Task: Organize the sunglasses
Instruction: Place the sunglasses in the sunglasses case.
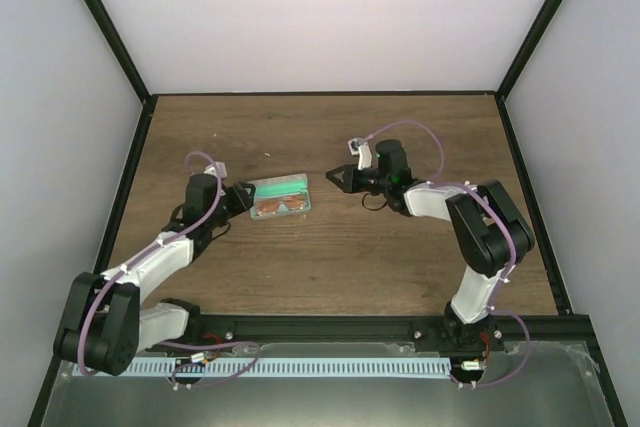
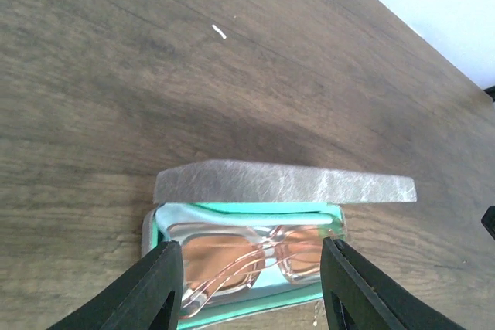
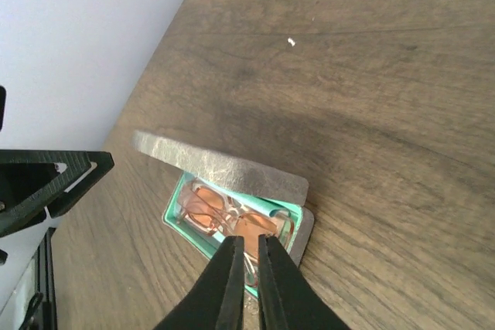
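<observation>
The grey case (image 1: pixel 281 196) lies on the table (image 1: pixel 330 267) with its lid (image 2: pixel 286 185) propped half up. The sunglasses (image 2: pixel 255 256) rest inside on the green lining (image 2: pixel 232 208). At the case's 9 o'clock, the left gripper (image 1: pixel 243 197) stands with jaws part open, grasping nothing. At its 2 o'clock, apart, the right gripper (image 1: pixel 330 178) hangs with jaws pinched nearly together, empty.
</observation>
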Robot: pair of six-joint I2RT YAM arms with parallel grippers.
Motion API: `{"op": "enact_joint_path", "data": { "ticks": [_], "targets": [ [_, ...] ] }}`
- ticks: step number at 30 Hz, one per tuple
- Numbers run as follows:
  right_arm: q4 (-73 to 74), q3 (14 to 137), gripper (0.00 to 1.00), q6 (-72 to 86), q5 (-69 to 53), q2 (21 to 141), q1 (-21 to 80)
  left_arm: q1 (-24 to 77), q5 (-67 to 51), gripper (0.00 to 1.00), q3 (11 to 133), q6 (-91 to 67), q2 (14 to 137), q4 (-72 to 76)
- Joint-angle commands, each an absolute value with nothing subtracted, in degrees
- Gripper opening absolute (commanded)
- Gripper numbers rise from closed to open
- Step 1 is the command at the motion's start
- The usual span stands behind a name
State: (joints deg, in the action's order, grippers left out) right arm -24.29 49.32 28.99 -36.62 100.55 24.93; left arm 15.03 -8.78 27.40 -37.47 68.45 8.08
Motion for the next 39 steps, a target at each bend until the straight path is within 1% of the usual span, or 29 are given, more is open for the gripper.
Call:
{"op": "enact_joint_path", "data": {
  "ticks": [1, 3, 10, 19, 39],
  "targets": [
    [-23.51, 51.37, 0.03, 27.78, -35.46, 103.2, 27.97, 15.03, -7.71, 0.51, 24.96, -38.09, 66.88, 7.33],
    [-24.82, 50.56, 0.01, 28.09, -34.62, 104.13, 29.48, 15.02, -7.97, 0.51, 24.53, -38.2, 66.95, 7.62],
    [-26.82, 51.77, 0.01, 29.05, -34.22, 108.47, 32.84, 14.99, -9.09, 0.51, 22.1, -39.2, 67.15, 10.76],
    [-26.81, 55.3, 0.01, 29.54, -35.33, 113.1, 33.7, 15.03, -8.72, 0.52, 21.63, -38.85, 67.06, 10.66],
    [-26.01, 57.71, 0.02, 29.19, -35.17, 116.17, 33.75, 15.03, -8.47, 0.52, 22.07, -38.4, 68.71, 10.99]
  ]
}}
